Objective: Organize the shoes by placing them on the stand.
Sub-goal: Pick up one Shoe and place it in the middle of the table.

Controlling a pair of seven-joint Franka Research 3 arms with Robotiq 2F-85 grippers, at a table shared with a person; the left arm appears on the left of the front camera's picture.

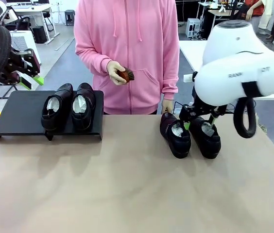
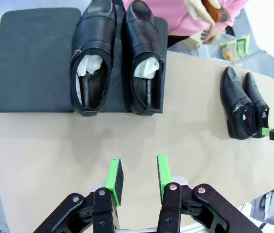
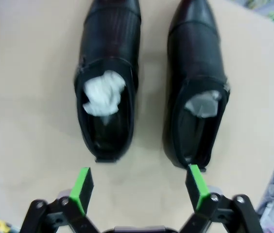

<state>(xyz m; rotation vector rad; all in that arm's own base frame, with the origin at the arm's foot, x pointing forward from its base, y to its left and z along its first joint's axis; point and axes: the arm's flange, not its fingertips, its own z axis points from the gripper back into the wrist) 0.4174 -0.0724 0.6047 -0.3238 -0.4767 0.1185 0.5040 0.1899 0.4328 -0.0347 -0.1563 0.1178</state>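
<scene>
Left half of the stand (image 1: 20, 112) sits bare, two shoes (image 1: 81, 114) fill its right; near tabletop (image 1: 127, 189) is wide open.

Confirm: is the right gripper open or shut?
Open. The right gripper has its green pads wide apart, nothing between them, short of the heels of the two shoes.

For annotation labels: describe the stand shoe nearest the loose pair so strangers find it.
Find the low black stand on the table's left, seen from the robot. Two black shoes sit on it; the target shoe is at the stand's right end, its twin beside the bare half.
</scene>
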